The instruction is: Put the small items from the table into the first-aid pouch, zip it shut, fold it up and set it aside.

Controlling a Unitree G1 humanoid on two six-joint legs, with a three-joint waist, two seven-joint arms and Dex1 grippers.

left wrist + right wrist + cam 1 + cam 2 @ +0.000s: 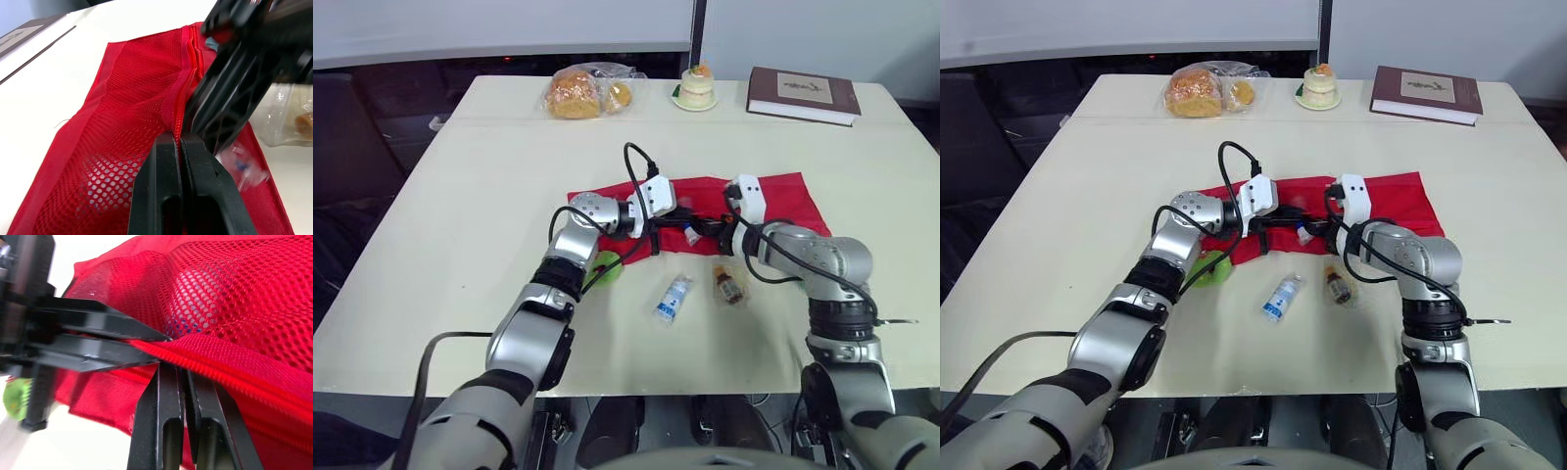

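The red mesh first-aid pouch (773, 201) lies flat at the middle of the table. My left gripper (180, 139) is shut on the pouch's zipper edge (185, 78). My right gripper (185, 369) is shut under the same edge, right beside the left one, and the two meet at the pouch's front lip (700, 223). A small white vial (691, 235) lies just under the fingers at the opening. On the table in front lie a blue-and-white bottle (673, 297), a brown vial (728, 284) and a green item (604, 266).
At the far edge of the table sit a bagged bread (582, 91), a small cake on a plate (695, 88) and a dark book (803, 95). Bare tabletop (480, 215) lies to the left and right of the pouch.
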